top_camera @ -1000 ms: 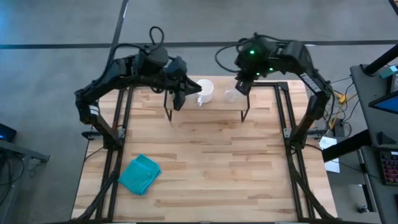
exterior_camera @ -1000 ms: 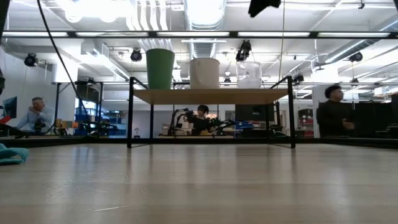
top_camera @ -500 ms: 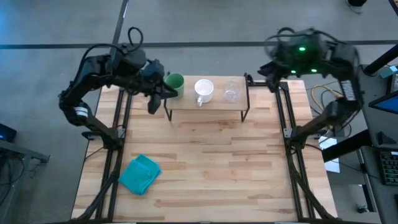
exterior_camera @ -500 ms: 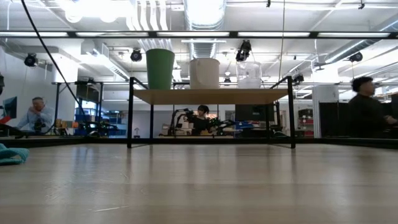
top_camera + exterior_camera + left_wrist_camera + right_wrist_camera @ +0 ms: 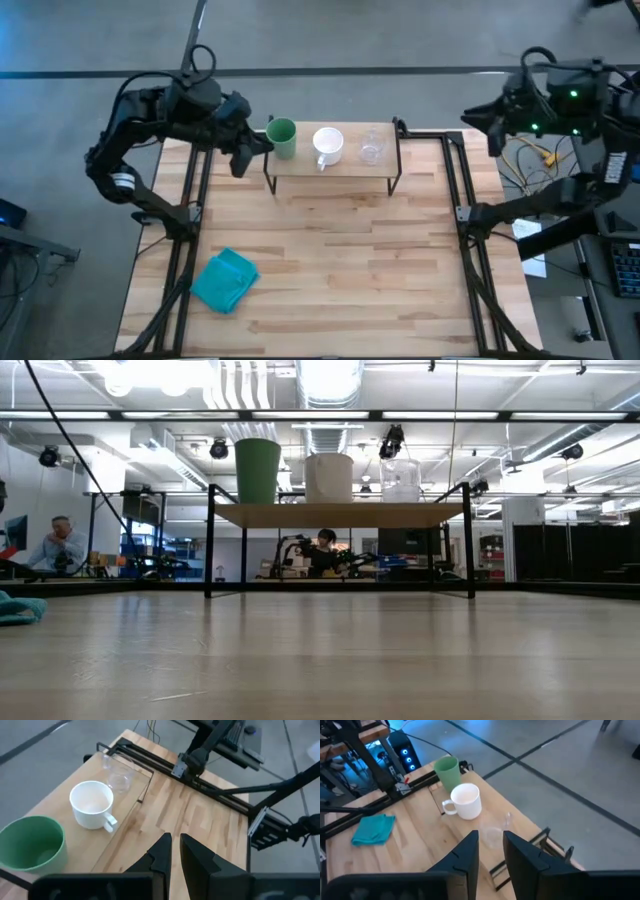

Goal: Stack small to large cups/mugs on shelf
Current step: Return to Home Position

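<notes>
High view gives me the green plastic cup [image 5: 282, 137], white handled ceramic mug [image 5: 328, 146] and clear glass [image 5: 372, 148] in a left-to-right row on the low light-wood shelf [image 5: 340, 167]. My left gripper [image 5: 241, 160] hangs just left of the shelf, fingers narrowly parted on nothing. My right gripper [image 5: 497, 133] sits far right off the table, likewise narrowly parted.

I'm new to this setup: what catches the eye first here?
Three vessels in a row on the shelf at the table's far edge: green cup, white mug, clear glass. The left gripper hangs just left of the shelf; the right gripper is beyond the table's right edge.
</notes>
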